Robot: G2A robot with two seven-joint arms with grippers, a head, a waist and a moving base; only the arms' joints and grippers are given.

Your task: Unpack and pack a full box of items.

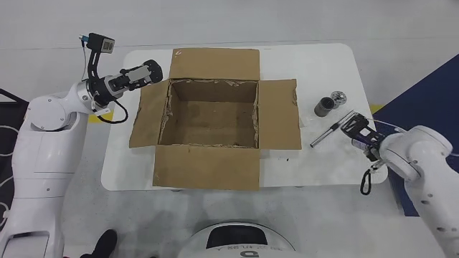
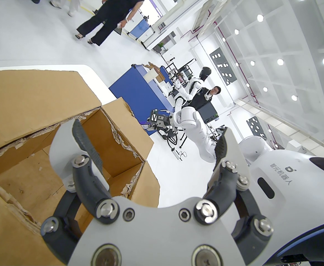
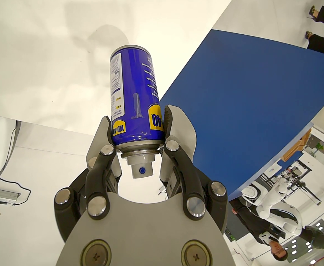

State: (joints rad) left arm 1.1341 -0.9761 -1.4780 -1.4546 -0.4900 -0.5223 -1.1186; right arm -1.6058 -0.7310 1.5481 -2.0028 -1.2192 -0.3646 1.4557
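At the right end of the table (image 1: 315,64), my right gripper (image 3: 138,117) is pinching a blue spray can (image 3: 132,92) low on its body near the nozzle end. The pads press both sides and the can's base points away from the wrist, over the tabletop by the edge. The cardboard box (image 1: 214,89) sits mid-table with all four flaps out, and its floor looks bare. A metal rod (image 1: 328,130) lies just beside the right gripper. A dark cylinder (image 1: 325,106) and a shiny metal part (image 1: 339,98) sit near it, clear of the box.

My left gripper (image 2: 152,134) hangs by the box's left flap, fingers spread and holding nothing.

My read is that unpacking is at its tail end or packing is just starting; I can't tell which from this alone. To put the can down, I need bare table clear of the rod. To pack it, I have to carry it over the right flap and lower it into the box.
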